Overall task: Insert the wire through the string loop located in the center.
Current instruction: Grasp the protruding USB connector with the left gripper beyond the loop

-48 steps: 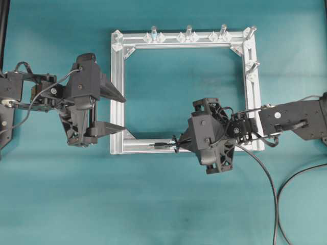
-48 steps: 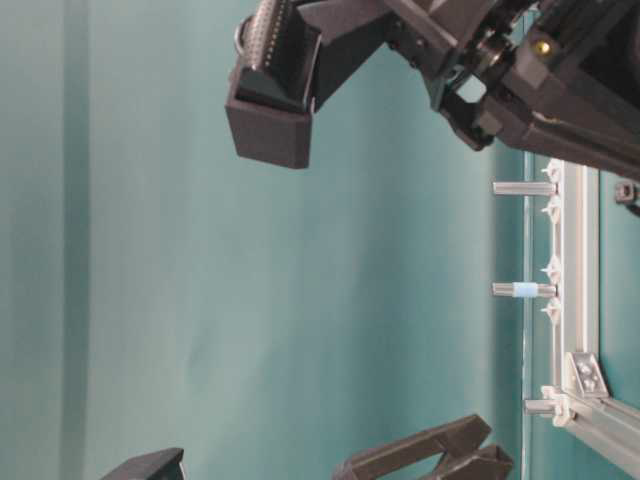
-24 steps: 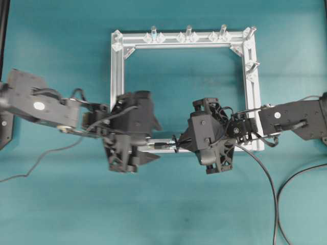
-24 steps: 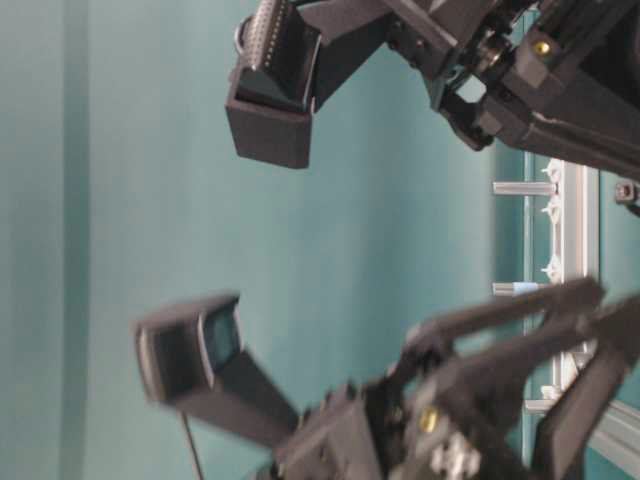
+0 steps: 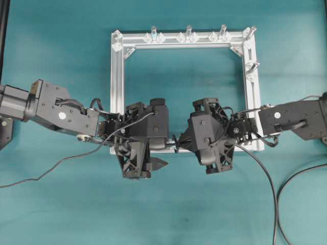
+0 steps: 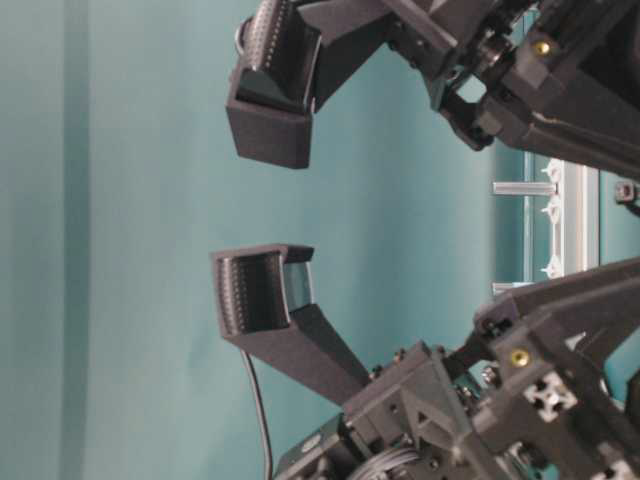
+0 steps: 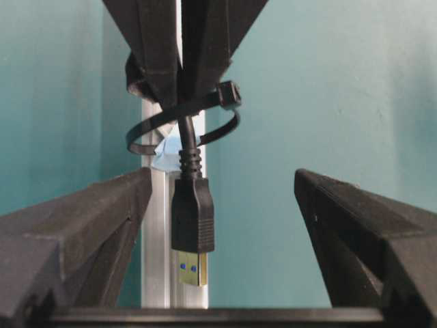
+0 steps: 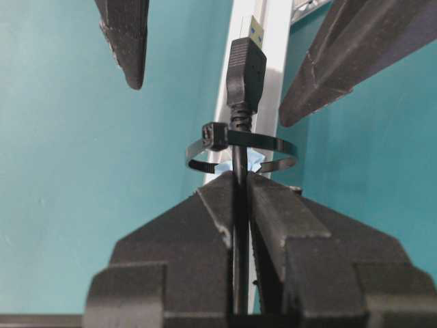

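Observation:
The wire (image 8: 244,65) is a thin black cable with a black plug and gold tip. It passes through the string loop (image 8: 274,145), a black tie with a light-blue bit on the silver frame's near bar. My right gripper (image 8: 240,186) is shut on the wire just behind the loop. In the left wrist view the plug (image 7: 193,219) hangs out of the loop (image 7: 145,131), between my left gripper's (image 7: 222,181) open jaws and touching neither. From overhead, the left gripper (image 5: 163,150) and right gripper (image 5: 179,143) face each other at the loop (image 5: 175,139).
The square silver frame (image 5: 117,76) lies flat on the teal table, with upright posts (image 5: 188,31) along its far bar and right side. The wire's slack (image 5: 273,199) trails off to the lower right. The left arm's cable (image 5: 61,163) runs to the lower left.
My left arm has swung from the frame's left side to its near bar, and its open jaws now flank the plug. The right gripper has held still with the wire.

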